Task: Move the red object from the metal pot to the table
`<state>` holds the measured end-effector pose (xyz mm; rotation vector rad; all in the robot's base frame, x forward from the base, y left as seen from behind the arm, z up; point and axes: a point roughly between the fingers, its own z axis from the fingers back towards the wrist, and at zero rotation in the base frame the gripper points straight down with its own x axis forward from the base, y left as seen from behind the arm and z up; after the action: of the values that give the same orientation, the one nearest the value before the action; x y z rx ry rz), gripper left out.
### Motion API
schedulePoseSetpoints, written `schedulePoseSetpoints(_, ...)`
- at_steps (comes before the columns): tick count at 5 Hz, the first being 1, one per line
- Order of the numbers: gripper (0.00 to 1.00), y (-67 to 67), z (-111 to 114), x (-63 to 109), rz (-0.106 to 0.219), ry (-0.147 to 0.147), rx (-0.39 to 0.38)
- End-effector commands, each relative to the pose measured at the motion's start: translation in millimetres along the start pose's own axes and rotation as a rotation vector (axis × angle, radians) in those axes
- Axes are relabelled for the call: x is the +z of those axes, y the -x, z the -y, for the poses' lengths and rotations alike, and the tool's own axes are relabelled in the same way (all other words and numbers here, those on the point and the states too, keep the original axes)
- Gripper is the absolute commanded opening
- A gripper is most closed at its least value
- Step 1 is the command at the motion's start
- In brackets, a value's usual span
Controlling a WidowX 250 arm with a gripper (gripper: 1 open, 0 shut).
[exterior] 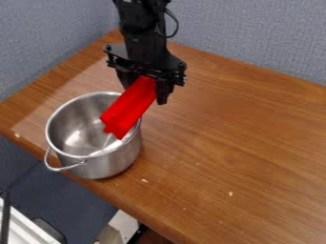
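The red object [128, 111], a long matte block, hangs tilted over the right rim of the metal pot [76, 160], its lower end still dipping just inside the rim. My gripper [149, 88] is shut on the block's upper end and points steeply down. The pot is a shiny steel cylinder with a small handle toward the front left; it stands near the left front corner of the brown wood-grain table [230, 124]. The pot's inside shows nothing else.
A grey wall runs behind the table. The table's dark rounded front edge [178, 224] falls off to the floor, and the pot stands close to it. Bare wood stretches to the right of the pot.
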<state>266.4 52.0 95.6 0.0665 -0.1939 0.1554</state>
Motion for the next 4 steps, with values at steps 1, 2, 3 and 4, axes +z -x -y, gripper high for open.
schedulePoseSetpoints(1, 0.0, -2.9, 10, -5.7, 0.004, -0.02, -0.016)
schedulePoseSetpoints(2, 0.0, -0.7, 19, -16.8, -0.003, -0.016, -0.078)
schedulePoseSetpoints(3, 0.0, -1.1, 28, -30.2, -0.01, -0.009, -0.118)
schedulePoseSetpoints(4, 0.0, -8.6, 46, -38.2, 0.008, 0.003, -0.186)
